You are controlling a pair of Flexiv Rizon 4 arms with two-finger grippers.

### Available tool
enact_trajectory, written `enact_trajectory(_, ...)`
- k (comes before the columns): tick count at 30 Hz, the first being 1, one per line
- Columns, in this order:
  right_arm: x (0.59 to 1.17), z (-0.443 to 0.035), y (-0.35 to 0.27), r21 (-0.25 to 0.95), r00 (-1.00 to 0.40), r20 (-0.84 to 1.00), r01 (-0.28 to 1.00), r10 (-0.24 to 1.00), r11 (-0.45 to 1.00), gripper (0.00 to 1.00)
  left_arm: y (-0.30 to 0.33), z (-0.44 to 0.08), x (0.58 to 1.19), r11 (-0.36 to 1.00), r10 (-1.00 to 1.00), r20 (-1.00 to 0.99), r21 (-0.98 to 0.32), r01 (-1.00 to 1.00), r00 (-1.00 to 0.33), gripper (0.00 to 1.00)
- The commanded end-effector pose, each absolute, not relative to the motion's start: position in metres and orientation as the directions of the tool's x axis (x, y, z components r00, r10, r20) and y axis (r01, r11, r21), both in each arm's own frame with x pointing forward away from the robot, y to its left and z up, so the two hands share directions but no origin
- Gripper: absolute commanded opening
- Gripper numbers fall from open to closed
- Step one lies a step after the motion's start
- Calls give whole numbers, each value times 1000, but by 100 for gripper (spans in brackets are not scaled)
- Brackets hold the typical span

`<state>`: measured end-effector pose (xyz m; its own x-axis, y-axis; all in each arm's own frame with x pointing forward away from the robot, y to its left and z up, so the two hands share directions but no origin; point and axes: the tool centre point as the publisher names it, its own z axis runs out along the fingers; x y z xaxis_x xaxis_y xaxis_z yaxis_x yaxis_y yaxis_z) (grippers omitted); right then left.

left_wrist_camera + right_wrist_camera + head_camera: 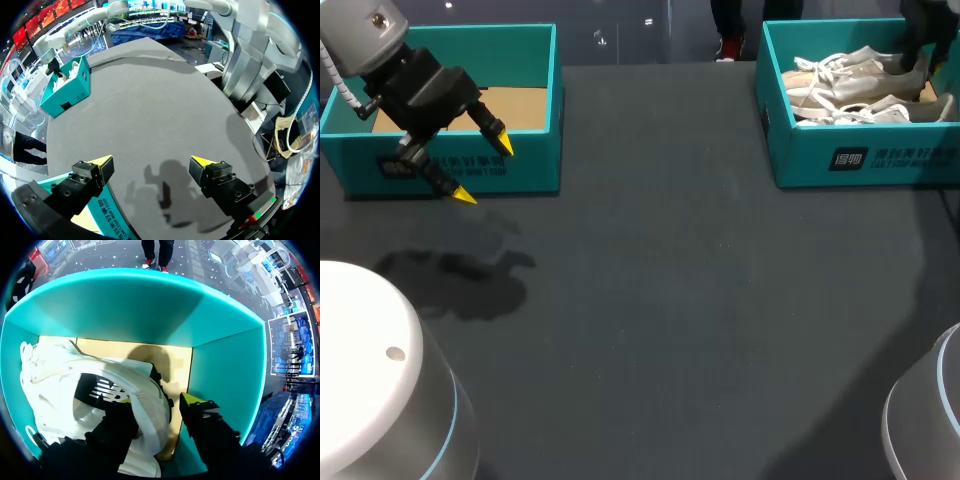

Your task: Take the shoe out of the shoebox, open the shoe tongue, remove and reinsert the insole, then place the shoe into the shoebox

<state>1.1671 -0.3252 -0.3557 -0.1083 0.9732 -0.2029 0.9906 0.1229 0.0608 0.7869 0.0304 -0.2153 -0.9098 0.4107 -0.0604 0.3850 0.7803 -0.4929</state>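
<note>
Two teal boxes on dark table [670, 320]. Entry: left gripper [485, 172] — jaws spread wide, holding nothing, at front wall of left box [535, 170]. Entry: right gripper [159, 401] — down inside right shoebox [860, 160] at heel of white shoe [60, 370]; whether it grips cannot be told.

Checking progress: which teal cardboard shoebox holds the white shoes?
The right-hand teal shoebox: white lace-up shoes lie inside; the left-hand one shows only bare brown floor.

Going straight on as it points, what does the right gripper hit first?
Probably the white shoe: its heel rim lies between the right gripper's open fingers. The outer finger would reach the shoebox floor instead. Depth is unclear.
</note>
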Motion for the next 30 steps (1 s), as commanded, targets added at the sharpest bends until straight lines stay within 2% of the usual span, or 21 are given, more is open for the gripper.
enact_trajectory(1, 1170, -352, -325, 53, -110, -197, 991, 974, 123, 50, 31, -215, 786, 781, 411, -61, -491, 386, -910, 100)
enact_trajectory(3, 1170, -350, -324, 54, -110, -193, 991, 975, 122, 63, 31, -215, 786, 781, 411, -61, -491, 386, -910, 100)
enact_trajectory(4, 1170, -349, -323, 54, -110, -191, 991, 975, 122, 76, 31, -215, 786, 781, 411, -61, -491, 386, -910, 100)
enact_trajectory(6, 1169, -344, -322, 56, -108, -188, 991, 976, 120, 90, 31, -215, 786, 781, 411, -61, -491, 386, -910, 100)
enact_trajectory(9, 1167, -334, -320, 63, -103, -180, 991, 978, 116, 100, 31, -215, 786, 781, 411, -61, -491, 386, -910, 100)
enact_trajectory(20, 1145, -279, -299, 137, -103, -161, 983, 982, 125, 100, 31, -215, 786, 781, 411, -61, -491, 386, -910, 100)
enact_trajectory(30, 1123, -248, -272, 144, -140, -135, 977, 981, 160, 100, 31, -215, 786, 781, 411, -61, -491, 386, -910, 100)
